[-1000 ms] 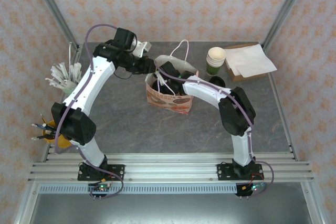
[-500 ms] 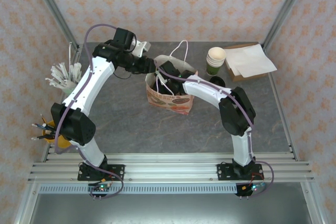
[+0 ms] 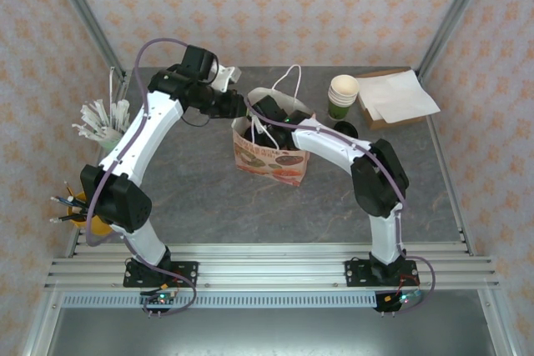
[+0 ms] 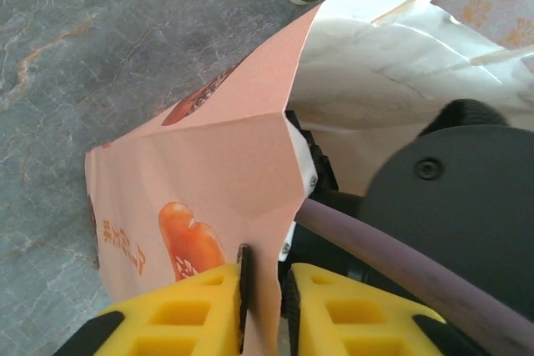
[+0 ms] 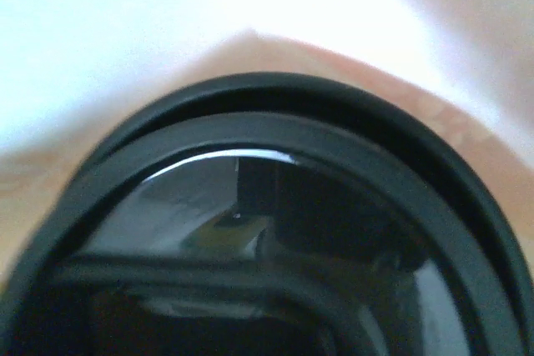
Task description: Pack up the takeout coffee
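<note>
Left gripper [image 4: 265, 289] clamps the paper bag [image 4: 209, 181] by its left rim; right gripper [image 3: 274, 118] sits inside, black lid [image 5: 275, 114] directly beneath, its grip impossible to tell.

Printed paper bag [image 3: 269, 156] standing in the middle of a grey table [image 3: 209, 198], left gripper [image 3: 240, 108] at its top edge, right arm [image 3: 334, 146] reaching down inside, stack of green cups [image 3: 342, 97] near white napkins [image 3: 400, 93]
</note>
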Controlling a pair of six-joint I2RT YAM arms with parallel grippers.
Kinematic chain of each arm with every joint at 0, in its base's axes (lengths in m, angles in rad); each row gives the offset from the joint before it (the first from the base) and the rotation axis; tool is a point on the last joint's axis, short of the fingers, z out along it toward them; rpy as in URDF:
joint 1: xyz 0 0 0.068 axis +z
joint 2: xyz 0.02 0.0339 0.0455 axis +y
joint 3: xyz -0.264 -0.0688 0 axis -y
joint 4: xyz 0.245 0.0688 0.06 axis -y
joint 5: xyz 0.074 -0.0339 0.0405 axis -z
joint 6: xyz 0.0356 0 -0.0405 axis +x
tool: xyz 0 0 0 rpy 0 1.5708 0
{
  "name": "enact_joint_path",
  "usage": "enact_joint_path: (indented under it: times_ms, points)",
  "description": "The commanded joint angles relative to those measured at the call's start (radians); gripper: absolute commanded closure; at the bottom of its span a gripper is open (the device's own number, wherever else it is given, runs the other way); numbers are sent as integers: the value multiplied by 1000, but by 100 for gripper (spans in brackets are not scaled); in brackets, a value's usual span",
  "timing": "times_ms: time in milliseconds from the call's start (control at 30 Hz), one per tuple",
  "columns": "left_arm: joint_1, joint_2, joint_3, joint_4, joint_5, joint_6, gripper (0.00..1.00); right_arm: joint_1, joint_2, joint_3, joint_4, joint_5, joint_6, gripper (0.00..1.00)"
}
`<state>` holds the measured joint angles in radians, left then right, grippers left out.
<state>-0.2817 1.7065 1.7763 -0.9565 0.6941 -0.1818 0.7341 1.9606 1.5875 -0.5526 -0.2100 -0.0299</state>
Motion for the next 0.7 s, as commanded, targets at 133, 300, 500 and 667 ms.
enact_joint_path:
  times_ms: [133,300,500,667]
  points:
    - [-8,-60,-52,39,-21,10,89,-4,-90,5,40,42,-3,1]
    - [-8,-78,-85,67,-43,15,94,-6,-122,-18,52,33,-9,1]
    - [-8,-99,-111,92,-90,11,96,-38,-194,-21,80,-25,50,1]
    - [-8,-115,-130,109,-123,8,100,-53,-257,-38,103,-52,34,1]
